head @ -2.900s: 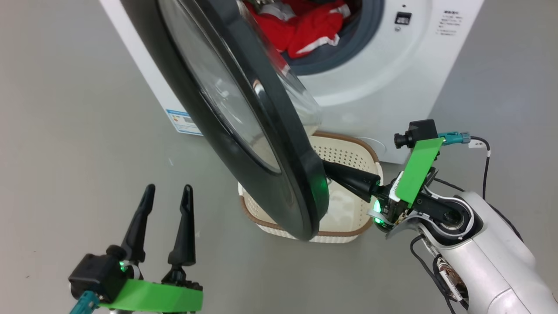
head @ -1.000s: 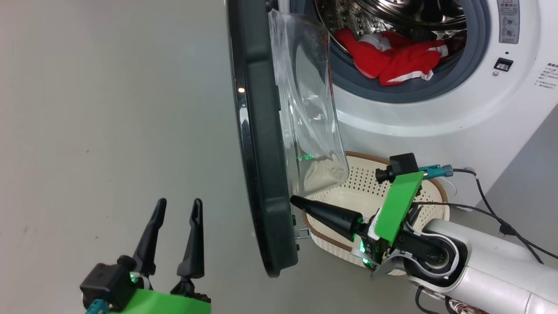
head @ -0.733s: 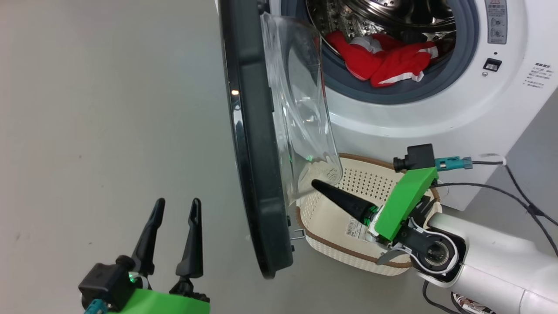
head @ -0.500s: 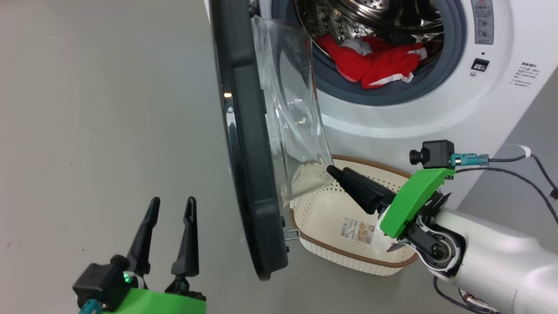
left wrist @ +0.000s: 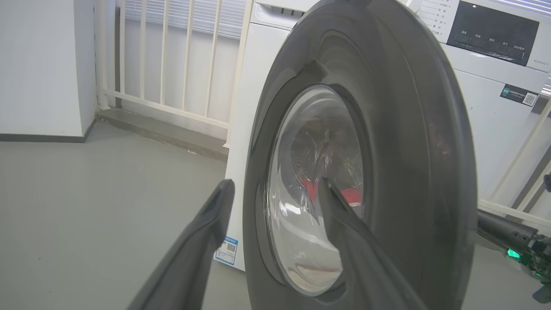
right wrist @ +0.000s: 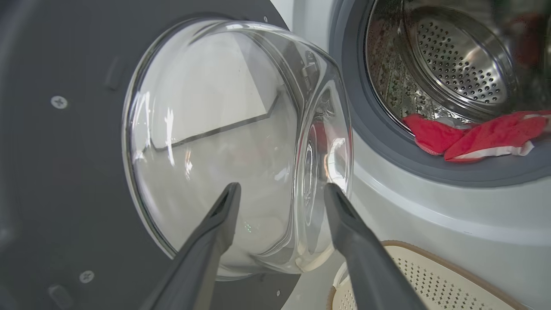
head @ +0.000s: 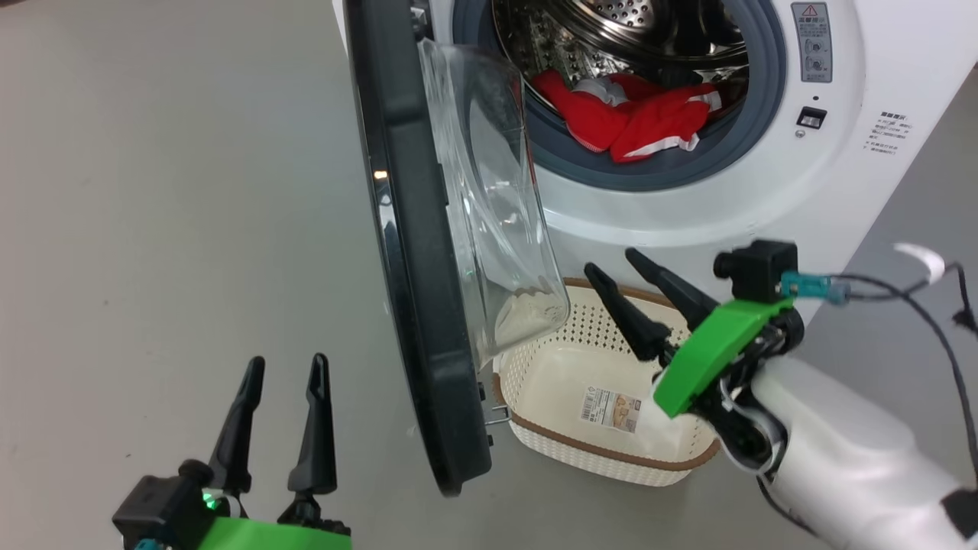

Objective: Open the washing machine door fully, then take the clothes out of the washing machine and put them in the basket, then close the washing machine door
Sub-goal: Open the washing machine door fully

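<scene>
A plain grey floor [head: 153, 191] spreads out in front; behind, a white railing [left wrist: 163, 56] of vertical bars stands beside a white wall [left wrist: 43, 64] with dark skirting [left wrist: 43, 137]

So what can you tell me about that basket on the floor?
The basket is a cream-white rounded rectangle of perforated plastic with a brown woven-look rim. It stands upright on the floor before the washing machine, its left end under the glass bulge of the open door. Inside is only a paper label on its bottom. The robot's right fingers hang open above its far side.
</scene>
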Available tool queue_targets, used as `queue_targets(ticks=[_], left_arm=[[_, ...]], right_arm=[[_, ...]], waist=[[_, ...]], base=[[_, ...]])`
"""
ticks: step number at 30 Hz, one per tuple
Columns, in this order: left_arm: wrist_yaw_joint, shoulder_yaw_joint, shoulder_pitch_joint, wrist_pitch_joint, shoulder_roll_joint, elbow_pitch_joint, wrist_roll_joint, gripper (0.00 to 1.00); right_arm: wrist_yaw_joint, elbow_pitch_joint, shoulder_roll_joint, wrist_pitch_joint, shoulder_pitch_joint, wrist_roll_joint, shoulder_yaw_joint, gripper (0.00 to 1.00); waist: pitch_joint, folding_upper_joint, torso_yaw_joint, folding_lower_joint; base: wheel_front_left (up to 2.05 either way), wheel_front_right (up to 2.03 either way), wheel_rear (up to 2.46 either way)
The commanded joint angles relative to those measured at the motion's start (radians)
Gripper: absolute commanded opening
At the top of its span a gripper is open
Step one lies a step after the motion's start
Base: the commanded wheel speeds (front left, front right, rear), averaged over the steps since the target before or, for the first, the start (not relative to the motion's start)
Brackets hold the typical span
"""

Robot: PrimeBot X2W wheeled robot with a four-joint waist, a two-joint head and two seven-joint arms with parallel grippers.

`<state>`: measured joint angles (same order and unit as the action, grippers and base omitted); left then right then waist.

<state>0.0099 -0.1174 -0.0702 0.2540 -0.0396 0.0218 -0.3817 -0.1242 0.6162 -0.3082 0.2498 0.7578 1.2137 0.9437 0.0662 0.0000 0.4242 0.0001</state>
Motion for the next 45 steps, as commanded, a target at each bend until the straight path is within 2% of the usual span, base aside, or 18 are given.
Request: queue_targets(ticks=[1,6,8,9,11,12,18,20,27,35,44,45], left_arm=[[0.006,0.035,-0.002,0.008,-0.011,-0.031,-0.004,1.0],[0.004,0.033,0.002,0.008,-0.011,-0.039,0.004,1.0],[0.003,0.03,0.004,0.008,-0.011,-0.041,0.002,1.0],[0.001,0.025,0.006,0.008,-0.011,-0.042,0.004,1.0],[0.001,0.02,0.009,0.008,-0.011,-0.043,0.005,1.0],[0.001,0.02,0.009,0.008,-0.011,-0.043,0.005,1.0],[0.006,0.016,0.015,0.008,-0.011,-0.051,0.012,1.0],[0.005,0.017,0.016,0.008,-0.011,-0.052,0.013,1.0],[0.008,0.012,0.021,0.008,-0.011,-0.049,0.018,1.0],[0.01,0.016,0.031,0.008,-0.011,-0.039,0.025,1.0],[0.013,0.017,0.033,0.008,-0.011,-0.036,0.021,1.0],[0.013,0.018,0.032,0.008,-0.011,-0.035,0.022,0.93]], right_arm=[[-0.007,-0.015,0.028,0.012,-0.07,-0.099,-0.081,1.0],[-0.007,-0.065,0.093,0.012,-0.217,-0.394,-0.334,1.0],[-0.007,-0.106,0.132,0.012,-0.284,-0.49,-0.441,1.0],[-0.007,-0.149,0.171,0.012,-0.351,-0.586,-0.544,1.0],[-0.007,-0.193,0.204,0.012,-0.415,-0.675,-0.634,1.0],[-0.007,-0.193,0.204,0.012,-0.415,-0.675,-0.634,1.0],[-0.007,-0.331,0.253,0.012,-0.554,-0.884,-0.775,1.0],[-0.007,-0.375,0.256,0.012,-0.589,-0.936,-0.804,1.0],[-0.007,-0.467,0.258,0.012,-0.697,-0.946,-0.795,1.0],[-0.007,-0.482,0.258,0.012,-0.737,-0.918,-0.758,1.0],[-0.007,-0.483,0.258,0.012,-0.737,-0.912,-0.76,1.0],[-0.007,-0.482,0.258,0.012,-0.737,-0.911,-0.761,1.0]], waist=[[-0.002,0.0,-0.002,0.0],[-0.002,0.0,-0.001,0.0],[-0.003,0.0,0.0,0.0],[-0.003,0.0,0.004,0.0],[-0.003,0.0,0.007,0.0],[-0.003,0.0,0.007,0.0],[-0.006,0.0,0.009,0.0],[-0.008,0.0,0.009,0.0],[-0.02,0.0,0.012,0.0],[-0.041,0.0,0.01,0.0],[-0.034,0.0,0.004,0.0],[-0.034,0.0,0.003,0.0]], base=[[0.0,0.0,0.0],[0.0,0.0,0.0],[0.0,0.0,0.0],[0.0,0.0,0.0],[0.0,0.0,0.0],[0.0,0.0,0.0],[0.0,0.0,0.0],[0.0,0.0,0.0],[0.0,0.0,0.0],[0.0,0.0,0.0],[0.0,0.0,0.0],[0.0,0.0,0.0]])
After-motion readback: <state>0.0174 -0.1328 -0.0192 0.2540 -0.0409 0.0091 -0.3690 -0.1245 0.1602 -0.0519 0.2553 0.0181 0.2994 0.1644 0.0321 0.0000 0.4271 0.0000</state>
